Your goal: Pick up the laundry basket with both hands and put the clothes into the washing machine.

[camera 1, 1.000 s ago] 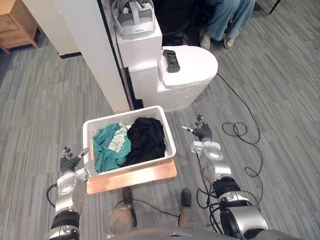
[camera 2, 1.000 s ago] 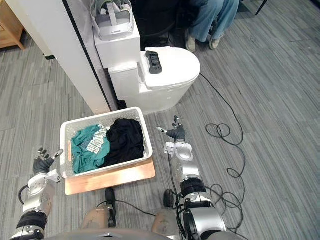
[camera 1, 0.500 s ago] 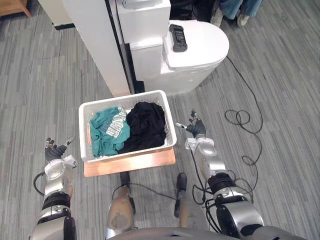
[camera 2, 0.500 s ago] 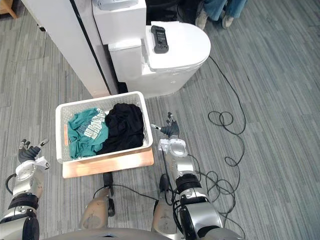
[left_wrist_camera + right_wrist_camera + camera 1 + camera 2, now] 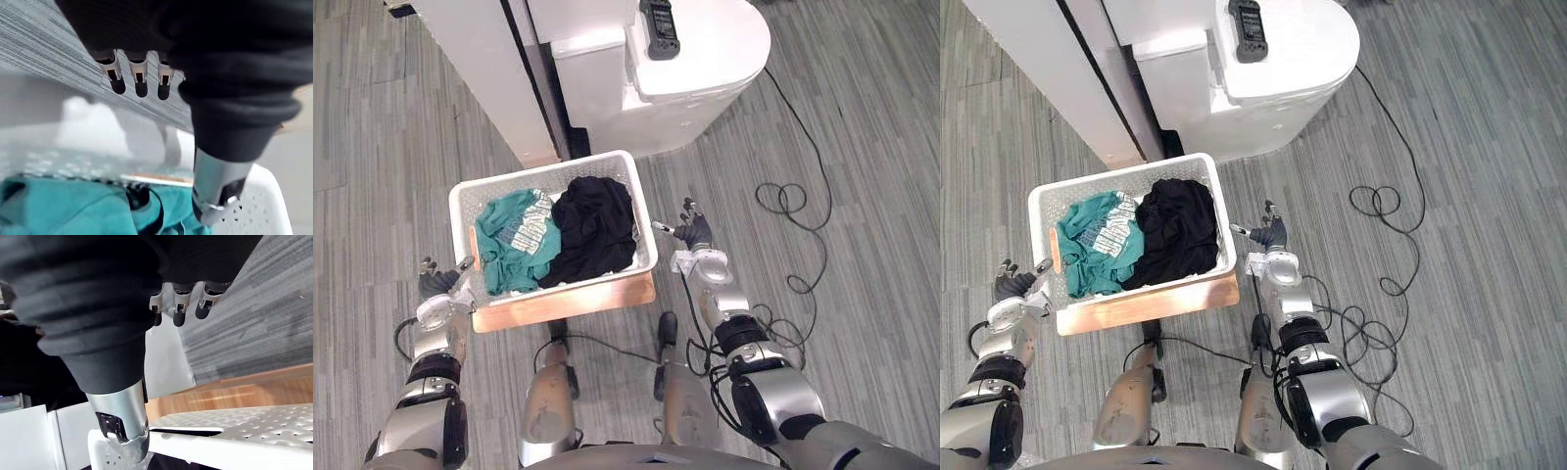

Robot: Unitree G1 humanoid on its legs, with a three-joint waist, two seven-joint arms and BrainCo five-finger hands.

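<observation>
Nearest, the two hands are seen flanking the laundry basket, and neither is closed on it. The left hand [image 5: 438, 286] is held at about 8 o'clock of the basket, its fingers [image 5: 141, 84] straight and spread and its thumb close to the near corner of the rim. Whether contact is made there cannot be told. The right hand [image 5: 695, 235] is held at 3 o'clock, just beside the side wall. Its fingers [image 5: 179, 314] are likewise straight and apart, and nothing is held.

The laundry basket [image 5: 543, 172] is set on a wooden board [image 5: 563, 305] raised well above the floor [image 5: 862, 147]. A teal garment [image 5: 514, 240] is heaped loosely in its left half and a black garment [image 5: 595, 227] in its right.

The step in hand is judged to be the two-handed grasp. It would be done well if the rim were caught on opposite sides at the same height. As the left hand sits nearer than the right, it should first be carried toward 9 o'clock, lest the basket be twisted or tipped when lifted. The fingers should be curled under the rim only once the walls are met, and the board should be left where it lies.

Farther off, a white partition [image 5: 475, 69] stands at 12 o'clock. At 1 o'clock a white rounded unit [image 5: 705, 59] carries a dark handset [image 5: 659, 22] (presumably the destination, though no door can be made out).
</observation>
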